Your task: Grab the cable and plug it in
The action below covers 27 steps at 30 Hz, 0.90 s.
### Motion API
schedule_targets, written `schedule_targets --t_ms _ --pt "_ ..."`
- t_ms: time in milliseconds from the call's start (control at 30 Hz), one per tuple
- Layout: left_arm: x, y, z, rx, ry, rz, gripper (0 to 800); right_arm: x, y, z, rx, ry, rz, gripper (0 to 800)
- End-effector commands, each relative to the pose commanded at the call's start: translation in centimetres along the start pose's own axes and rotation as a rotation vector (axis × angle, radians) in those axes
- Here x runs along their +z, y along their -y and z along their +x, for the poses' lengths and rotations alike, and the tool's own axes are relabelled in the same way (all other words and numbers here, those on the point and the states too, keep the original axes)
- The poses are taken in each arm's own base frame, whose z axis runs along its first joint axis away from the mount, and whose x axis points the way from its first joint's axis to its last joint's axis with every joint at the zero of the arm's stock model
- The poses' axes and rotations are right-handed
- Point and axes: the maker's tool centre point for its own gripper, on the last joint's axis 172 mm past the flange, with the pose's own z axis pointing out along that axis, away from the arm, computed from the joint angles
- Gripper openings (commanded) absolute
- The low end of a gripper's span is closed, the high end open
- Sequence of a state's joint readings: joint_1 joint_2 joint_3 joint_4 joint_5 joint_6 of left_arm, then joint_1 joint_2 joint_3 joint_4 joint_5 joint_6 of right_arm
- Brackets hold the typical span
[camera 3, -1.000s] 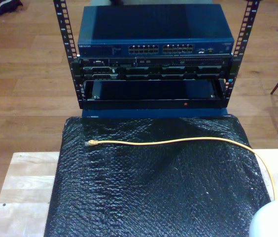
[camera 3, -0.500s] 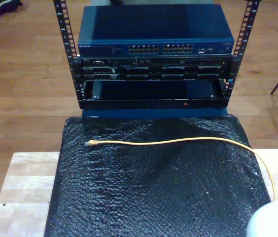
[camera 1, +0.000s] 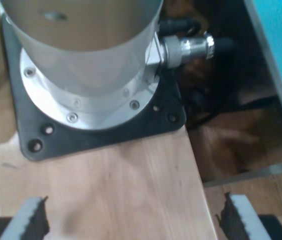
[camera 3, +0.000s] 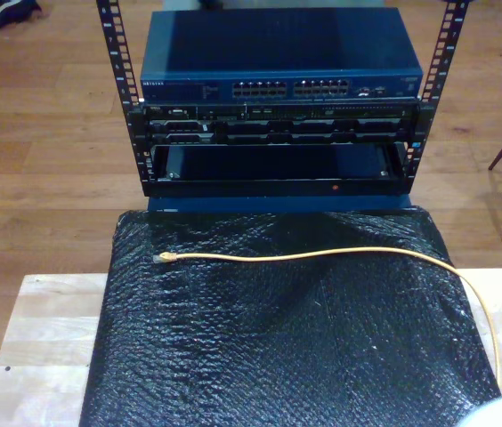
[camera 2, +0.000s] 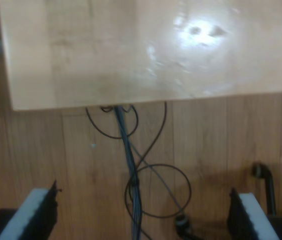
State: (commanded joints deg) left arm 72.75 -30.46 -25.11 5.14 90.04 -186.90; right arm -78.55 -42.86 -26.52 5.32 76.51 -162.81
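While both grippers hang apart from work, my first gripper (camera 1: 131, 220) jaws spread over wooden table (camera 1: 131, 190); my second gripper (camera 2: 143, 215) jaws spread above floor wires (camera 2: 131, 190). Cable (camera 3: 322, 254) lies across black mat (camera 3: 278, 347), plug (camera 3: 164, 258) probably clear, toward exterior view's left. Beyond, blue switch (camera 3: 278, 67) in rack (camera 3: 117, 62).

Wooden tabletop (camera 2: 131, 50), pale, glare patch on it, edge overhanging wood floor (camera 2: 221, 145). Dark thin cables (camera 2: 151, 185) drop from under the edge, looping on the floor. My second gripper (camera 2: 143, 215): jaws wide apart, nothing between them.
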Motion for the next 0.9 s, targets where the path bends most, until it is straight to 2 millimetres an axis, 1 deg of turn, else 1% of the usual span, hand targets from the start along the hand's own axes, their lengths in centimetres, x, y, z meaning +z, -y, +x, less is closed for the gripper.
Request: schedule_targets --t_ms 100,167,233,333,400,467,533,600,733,833,900 --pt "-1.6 1.2 0.3 -0.029 0.011 -0.002 800 -0.9 -1.9 0.3 0.027 -0.013 -0.011 800" --pt "-2.8 2.6 0.5 -0.033 0.022 0.009 800 -1.3 -2.8 0.5 0.042 -0.021 -0.005 800" --pt "-3.6 3.9 1.1 -0.028 0.017 0.011 800 -1.9 -3.8 0.6 0.063 -0.022 -0.001 800" --pt "-4.8 5.2 1.8 -0.018 0.024 -0.015 800 -2.8 -5.6 0.6 0.100 -0.017 0.005 800" --pt "-5.4 6.3 2.2 -0.015 0.035 -0.025 800 -3.4 -7.2 0.5 0.140 -0.020 0.004 800" --pt "-5.9 7.8 2.7 -0.010 0.046 -0.028 800 -4.0 -9.4 1.0 0.167 -0.028 -0.005 800" --pt "-6.2 9.4 3.3 -0.007 0.054 -0.038 800 -4.4 -11.4 1.3 0.187 -0.036 -0.003 800" --pt "-6.3 10.5 3.9 -0.009 0.068 -0.064 800 -5.0 -12.4 1.8 0.212 -0.048 0.013 800" --pt "-5.8 12.1 4.9 -0.026 0.091 -0.114 800 -6.3 -14.3 3.6 0.235 -0.091 0.029 800" --pt "-5.2 13.5 5.9 -0.034 0.085 -0.131 800 -7.0 -17.0 5.8 0.249 -0.165 -0.014 800" --pt "-4.6 14.6 6.8 -0.047 0.063 -0.127 800 -7.4 -18.3 7.5 0.238 -0.226 -0.031 799"
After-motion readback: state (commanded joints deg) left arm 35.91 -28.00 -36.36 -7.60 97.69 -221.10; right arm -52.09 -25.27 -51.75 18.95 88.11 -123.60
